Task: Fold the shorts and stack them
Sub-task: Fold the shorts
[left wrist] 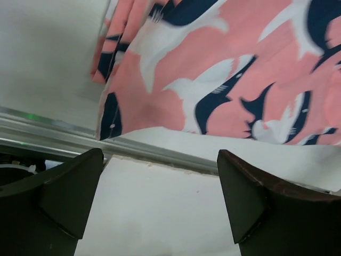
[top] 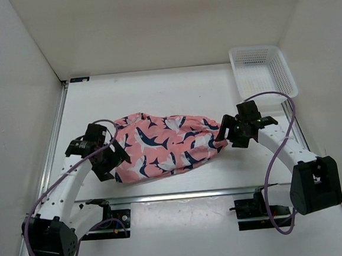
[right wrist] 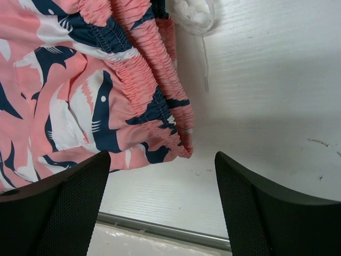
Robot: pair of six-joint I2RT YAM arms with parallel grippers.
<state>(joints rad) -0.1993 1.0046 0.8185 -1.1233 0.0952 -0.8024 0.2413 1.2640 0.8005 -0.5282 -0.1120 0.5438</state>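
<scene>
Showing the shorts bunched at frame centre on the table; finding the left gripper spread beside their left end, the right gripper spread beside their right end, gripping nothing.

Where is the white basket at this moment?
In the top view the basket sits in the far right corner of the table, beyond the right tool and apart from the shorts.
</scene>
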